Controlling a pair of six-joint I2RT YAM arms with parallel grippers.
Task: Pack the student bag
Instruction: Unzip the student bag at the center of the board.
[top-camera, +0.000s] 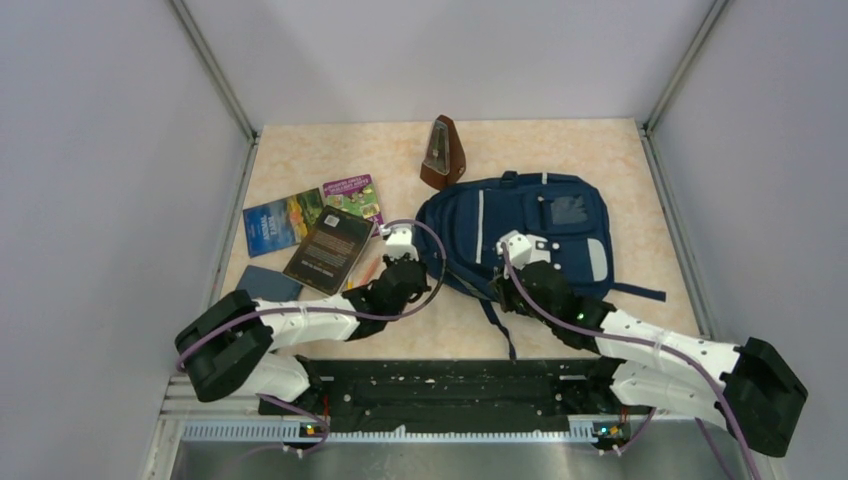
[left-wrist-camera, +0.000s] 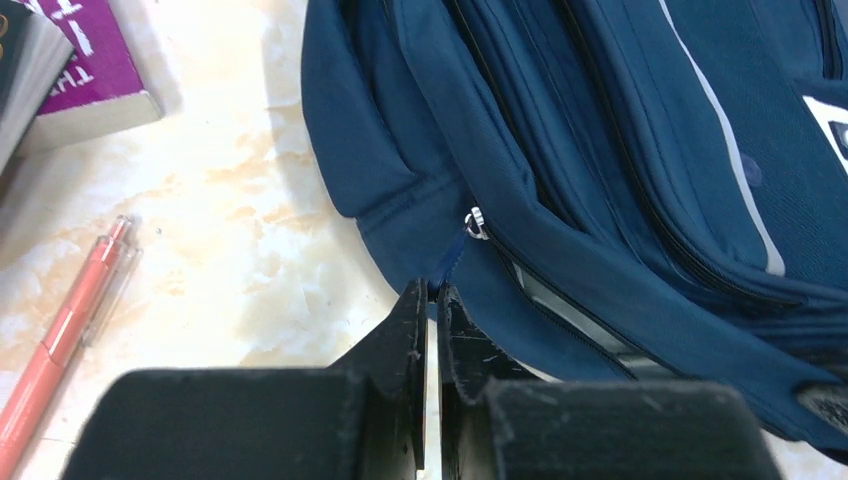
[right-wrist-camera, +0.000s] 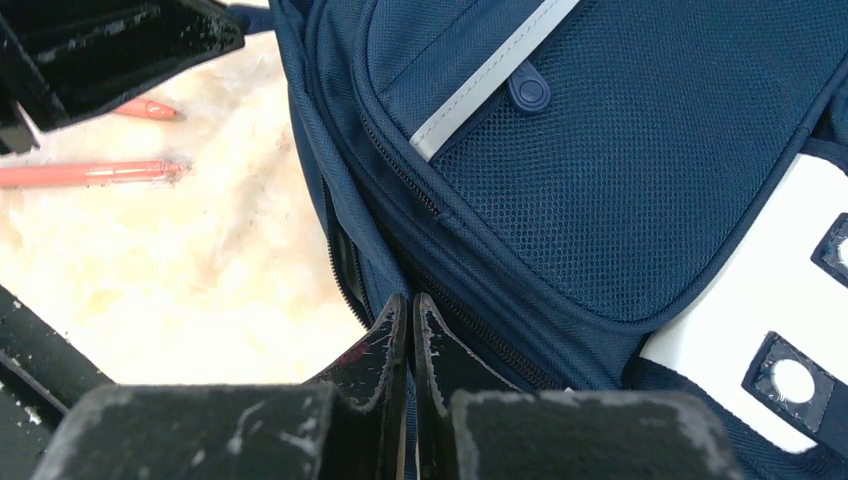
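Top external view: bag (top-camera: 545, 225) is laid flat on table (top-camera: 320, 150), right of centre. Metronome (top-camera: 441, 155) is seen at its 11 o'clock, books (top-camera: 300, 235) at its 9 o'clock. Left gripper (left-wrist-camera: 432, 295) is placed at the bag's 8 o'clock edge, fingers pinched on the navy zip pull (left-wrist-camera: 452, 255). Pen (left-wrist-camera: 60, 350) is seen at 9 o'clock of it. Right gripper (right-wrist-camera: 411, 305) is placed at the bag's 6 o'clock edge, fingers pressed together; whether fabric is caught cannot be told.
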